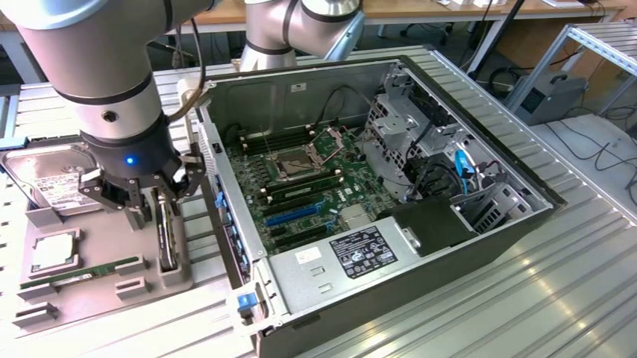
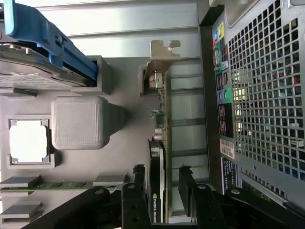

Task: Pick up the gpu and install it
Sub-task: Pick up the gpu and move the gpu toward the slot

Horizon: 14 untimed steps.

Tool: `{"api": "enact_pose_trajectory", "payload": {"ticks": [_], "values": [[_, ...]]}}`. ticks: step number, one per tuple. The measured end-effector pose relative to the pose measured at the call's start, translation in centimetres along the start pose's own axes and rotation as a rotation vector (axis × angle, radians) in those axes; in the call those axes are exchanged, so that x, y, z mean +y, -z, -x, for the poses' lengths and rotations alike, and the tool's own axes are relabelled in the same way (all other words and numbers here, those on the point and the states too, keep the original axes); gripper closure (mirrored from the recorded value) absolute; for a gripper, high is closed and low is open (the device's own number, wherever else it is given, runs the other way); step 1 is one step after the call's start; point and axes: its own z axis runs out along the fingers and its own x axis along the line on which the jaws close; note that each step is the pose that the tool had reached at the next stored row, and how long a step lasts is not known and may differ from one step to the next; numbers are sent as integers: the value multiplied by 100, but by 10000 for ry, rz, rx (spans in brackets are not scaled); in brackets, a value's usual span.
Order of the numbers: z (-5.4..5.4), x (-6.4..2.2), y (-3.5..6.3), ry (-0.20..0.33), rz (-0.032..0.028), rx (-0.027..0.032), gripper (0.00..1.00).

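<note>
From my remote seat I see the arm [image 1: 110, 74] reaching in from 11 o'clock of the exterior view, its last joints turned straight down so the wrist stands vertical over the grey parts tray [image 1: 100, 302]. The claw [image 2: 162, 171] is released and partly open. One finger [image 2: 139, 177] sits on each side of the gpu [image 1: 168, 242], and I can see a sliver of gap on both sides, so nothing is gripped. The gpu stands on its long edge in a slot of the tray, black cooler facing one finger, green board facing the other, and its silver end bracket [image 2: 161, 59] at the far end away from the claw. In the exterior view that slot lies at 9 o'clock of the open computer case [image 1: 418, 291], just beside its rear wall. The motherboard [image 1: 309, 186] lies exposed inside. On the tray, the hard drive [image 1: 50, 183] is at 10 o'clock of the claw, with the CPU [image 1: 55, 252] and RAM stick [image 1: 80, 273] around 8 o'clock. Tray and case rest on the ribbed metal surface [image 1: 557, 298].
</note>
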Motion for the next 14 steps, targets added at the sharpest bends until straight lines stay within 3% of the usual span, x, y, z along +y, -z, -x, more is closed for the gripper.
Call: {"api": "enact_pose_trajectory", "payload": {"ticks": [6, 14], "values": [[-8, 67, -58, 2, 1, -1, 58], [-23, 71, -120, 2, 1, 0, 58]]}}
